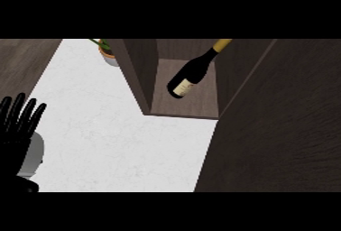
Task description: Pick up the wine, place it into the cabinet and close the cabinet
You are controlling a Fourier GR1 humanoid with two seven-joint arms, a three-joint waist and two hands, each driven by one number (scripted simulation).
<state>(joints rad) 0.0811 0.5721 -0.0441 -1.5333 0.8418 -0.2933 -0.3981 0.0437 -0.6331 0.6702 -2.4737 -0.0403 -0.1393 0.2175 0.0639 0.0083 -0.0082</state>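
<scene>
Nearest, at the view's left edge, the left hand (pixel 16 128) rests above its grey forearm with its fingers straight, spread and pointing up, grasping nothing; the right hand does not show anywhere. Beyond it stretches the white counter (pixel 120 149). Along the right side of the view a broad dark wooden door (pixel 279 135) stands swung open, running from the lower edge up to the cabinet (pixel 138 74). Inside the open cabinet, the wine (pixel 191 74) sits on the brown shelf, a dark bottle with a pale label (pixel 181 89) near its base and a gold foil top (pixel 222 43) reaching toward the back. Farthest off, a small potted plant (pixel 108 52) stands on the counter just beside the cabinet's left wall.
</scene>
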